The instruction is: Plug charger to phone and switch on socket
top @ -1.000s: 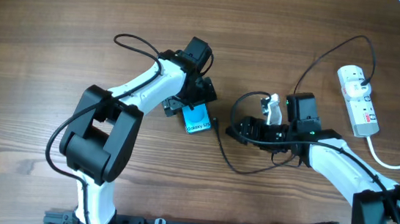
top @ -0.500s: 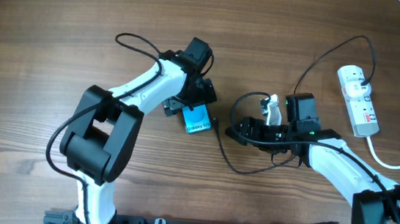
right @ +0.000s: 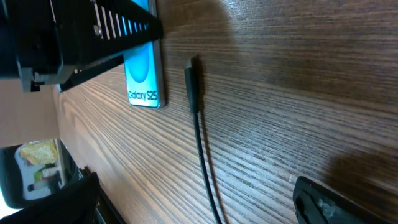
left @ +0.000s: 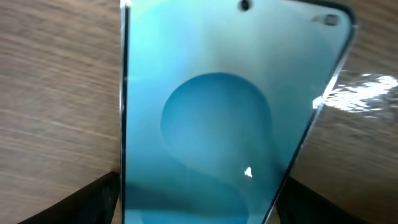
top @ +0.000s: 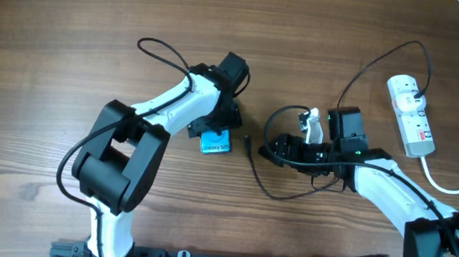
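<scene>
Only one legible text: "Galaxy S25", black letters on the turquoise screen of the phone [right: 143, 78], right wrist view. It sits at the screen's near end, below the darker oval, in one line running across the screen's width. Font is plain, with capital G and S.

Left wrist view: phone [left: 217, 124] fills the frame. One tiny white mark shows low on the screen, not readable as a letter.

Overhead: phone [top: 215, 141] shows the same "Galaxy S25" text, small. Socket [top: 411, 115] has red switches, and any markings on it are too small to make out.
</scene>
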`<move>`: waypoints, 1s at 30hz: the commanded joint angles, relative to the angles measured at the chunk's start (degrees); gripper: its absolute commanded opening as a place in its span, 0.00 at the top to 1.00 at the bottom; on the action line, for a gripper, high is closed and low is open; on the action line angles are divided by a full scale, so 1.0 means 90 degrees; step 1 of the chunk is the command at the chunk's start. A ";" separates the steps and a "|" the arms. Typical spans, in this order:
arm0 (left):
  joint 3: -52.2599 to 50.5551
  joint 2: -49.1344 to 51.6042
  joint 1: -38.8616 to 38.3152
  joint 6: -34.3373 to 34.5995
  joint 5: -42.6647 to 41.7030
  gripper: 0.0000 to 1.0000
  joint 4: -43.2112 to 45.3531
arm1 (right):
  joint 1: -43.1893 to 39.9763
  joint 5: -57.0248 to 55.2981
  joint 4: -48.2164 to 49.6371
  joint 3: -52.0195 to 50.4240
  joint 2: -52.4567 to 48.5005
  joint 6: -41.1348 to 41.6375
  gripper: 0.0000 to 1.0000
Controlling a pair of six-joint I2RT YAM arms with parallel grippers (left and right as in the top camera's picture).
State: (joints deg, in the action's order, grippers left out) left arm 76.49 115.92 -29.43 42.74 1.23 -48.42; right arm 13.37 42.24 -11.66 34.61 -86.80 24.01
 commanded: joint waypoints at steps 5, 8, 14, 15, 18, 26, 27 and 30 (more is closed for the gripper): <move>-0.0267 0.0338 0.0330 -0.0262 0.0134 0.17 0.0158 | 0.0039 0.0129 0.0357 0.0017 -0.0058 -0.0007 0.00; -0.0267 0.0338 0.0311 -0.0369 0.0134 0.23 0.0182 | 0.0066 0.0182 0.0420 0.0017 -0.0058 -0.0253 0.00; -0.0265 0.0338 0.0369 -0.0760 -0.0301 0.28 0.0187 | 0.0627 0.0175 0.1059 0.0017 -0.0058 -0.0525 0.00; -0.0265 0.0338 0.0415 -0.0908 -0.0532 0.28 0.0182 | 0.0755 0.0175 0.1217 0.0019 -0.0058 -0.0500 0.00; -0.0265 0.0338 0.0656 -0.1569 -0.1406 0.27 0.0087 | 0.1292 0.0131 0.1865 0.0034 -0.0058 -0.0160 0.00; -0.0265 0.0338 0.1207 -0.2567 -0.2548 0.27 -0.0277 | 0.2004 -0.0682 0.2499 0.0034 -0.0352 0.0544 0.00; -0.0265 0.0338 0.1207 -0.2620 -0.2545 0.27 -0.0313 | 0.2040 -0.0738 0.2635 0.0034 -0.0469 0.0624 0.00; -0.0265 0.0338 0.1192 -0.2820 -0.2596 0.26 -0.0403 | 0.2040 -0.0653 0.2968 0.0034 -0.0797 0.0865 0.01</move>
State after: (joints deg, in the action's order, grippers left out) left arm 76.29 115.68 -18.31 21.50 -18.96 -51.42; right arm 31.59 37.47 13.37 34.65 -91.05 28.80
